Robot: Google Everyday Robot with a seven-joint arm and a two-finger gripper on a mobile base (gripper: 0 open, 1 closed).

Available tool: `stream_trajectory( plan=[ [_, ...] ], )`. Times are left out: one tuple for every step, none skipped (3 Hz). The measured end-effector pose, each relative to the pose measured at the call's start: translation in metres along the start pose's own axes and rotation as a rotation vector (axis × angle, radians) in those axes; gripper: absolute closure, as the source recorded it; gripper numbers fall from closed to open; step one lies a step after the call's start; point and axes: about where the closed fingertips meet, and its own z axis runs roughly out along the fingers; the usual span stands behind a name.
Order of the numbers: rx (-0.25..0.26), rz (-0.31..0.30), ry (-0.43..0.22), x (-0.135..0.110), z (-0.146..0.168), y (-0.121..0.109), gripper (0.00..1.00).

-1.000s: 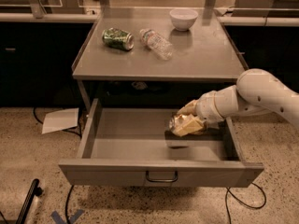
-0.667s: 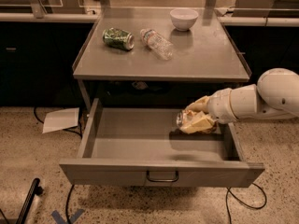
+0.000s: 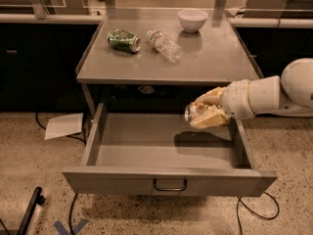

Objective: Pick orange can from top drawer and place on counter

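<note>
My gripper (image 3: 205, 113) reaches in from the right and hangs over the right half of the open top drawer (image 3: 122, 179), just below the counter's front edge. Its tan fingers (image 3: 211, 120) are shut around the orange can (image 3: 190, 112). Only the can's shiny silver end shows, facing left; the fingers hide the body. The can is held clear of the drawer floor, which bears its shadow. The counter (image 3: 215, 58) is the grey tabletop above the drawer.
On the counter lie a green patterned can (image 3: 123, 40) at the back left and a clear plastic bottle (image 3: 164, 45) beside it. A white bowl (image 3: 192, 19) stands at the back. The drawer handle (image 3: 169, 185) faces front. A sheet of paper (image 3: 63, 125) and cables lie on the floor.
My gripper has risen from the drawer floor with the can in it and moved a little right, up toward the counter's front edge.
</note>
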Motion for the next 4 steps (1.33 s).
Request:
stream_trajectory(
  plan=[
    [0.062,-0.127,-0.051,-0.064,-0.038,-0.018,1.0],
    [0.118,-0.216,-0.073,-0.113,-0.063,-0.038,1.0],
    [0.203,-0.237,-0.097,-0.146,-0.074,-0.061,1.0],
    [0.294,-0.212,-0.107,-0.161,-0.072,-0.096,1.0]
  ],
)
